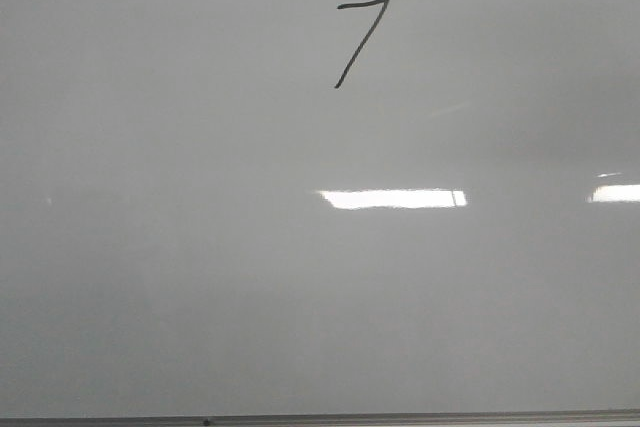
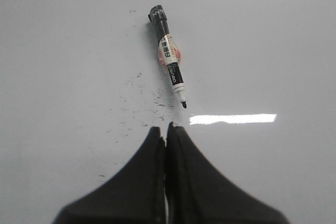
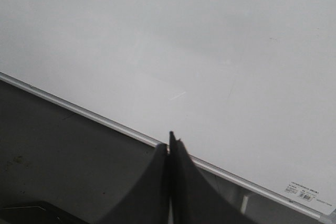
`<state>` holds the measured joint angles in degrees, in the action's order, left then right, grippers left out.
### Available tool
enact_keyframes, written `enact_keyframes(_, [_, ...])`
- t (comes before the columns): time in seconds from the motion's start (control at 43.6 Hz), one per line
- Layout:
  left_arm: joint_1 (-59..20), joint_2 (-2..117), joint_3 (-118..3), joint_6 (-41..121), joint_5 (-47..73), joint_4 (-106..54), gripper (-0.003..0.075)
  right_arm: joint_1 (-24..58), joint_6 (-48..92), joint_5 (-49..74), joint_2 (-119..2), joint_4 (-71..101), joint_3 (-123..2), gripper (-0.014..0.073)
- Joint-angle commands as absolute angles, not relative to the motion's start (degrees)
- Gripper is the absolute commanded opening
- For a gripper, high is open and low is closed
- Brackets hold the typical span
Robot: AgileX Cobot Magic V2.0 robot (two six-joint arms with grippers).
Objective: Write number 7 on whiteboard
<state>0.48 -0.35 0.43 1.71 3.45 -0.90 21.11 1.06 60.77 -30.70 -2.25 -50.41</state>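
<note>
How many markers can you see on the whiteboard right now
1. The marker lies uncapped on the whiteboard just ahead of the shut left gripper, seen in the left wrist view only. Others could lie outside the cameras' views.

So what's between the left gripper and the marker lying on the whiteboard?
In the left wrist view, only bare whiteboard with small dark ink specks separates the shut left gripper from the marker, whose uncapped tip points toward the fingertips.
</note>
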Motion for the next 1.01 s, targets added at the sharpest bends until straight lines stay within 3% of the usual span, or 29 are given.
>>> enact_keyframes(0.0, [0.5,-1.2,1.2,1.1,-1.3,-1.0,-0.0021,20.8,1.0,57.2,-31.1,-3.1,-51.6,-0.0118])
enact_keyframes(0.551, [0.5,-1.2,1.2,1.1,-1.3,-1.0,-0.0021,19.1,1.1,55.9,-28.3,-3.5,-50.2,-0.0118])
enact_keyframes(0.987, [0.5,-1.2,1.2,1.1,-1.3,-1.0,-0.0021,-0.9,1.3,23.0,-5.3,4.6,-18.7,-0.0118])
